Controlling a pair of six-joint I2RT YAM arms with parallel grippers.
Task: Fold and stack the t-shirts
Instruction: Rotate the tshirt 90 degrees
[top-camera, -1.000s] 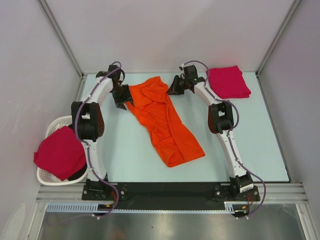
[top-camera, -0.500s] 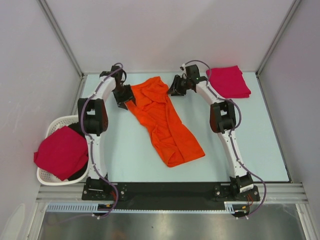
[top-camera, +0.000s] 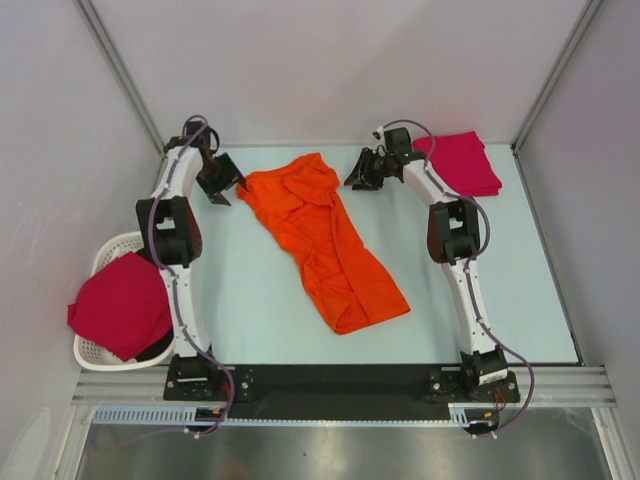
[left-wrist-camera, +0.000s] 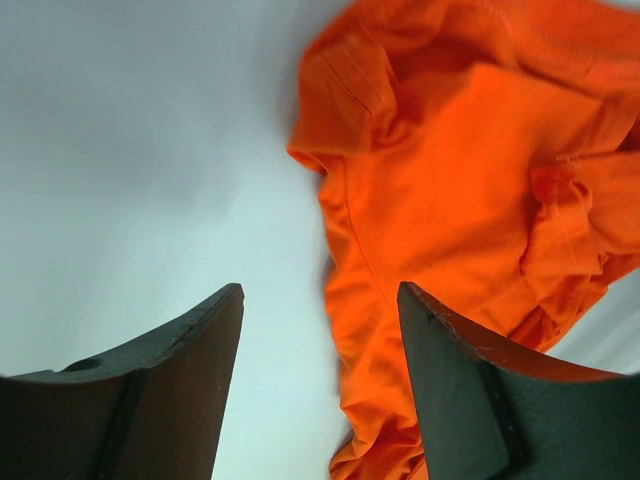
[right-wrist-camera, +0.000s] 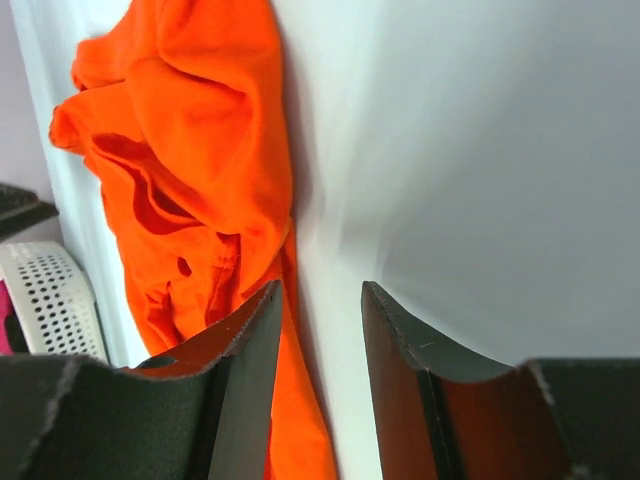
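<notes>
one crimson-pink t-shirt (top-camera: 120, 305) across the top of the white basket (top-camera: 112, 245)

The pale blue-green table (top-camera: 250, 300) carries an orange t-shirt (top-camera: 322, 240), rumpled and lying slantwise from the far middle toward the near right. A folded crimson-pink t-shirt (top-camera: 458, 165) lies flat at the far right corner, well apart from it. The white basket (top-camera: 108, 248) at the left edge seems to sit just off the tabletop.
</notes>
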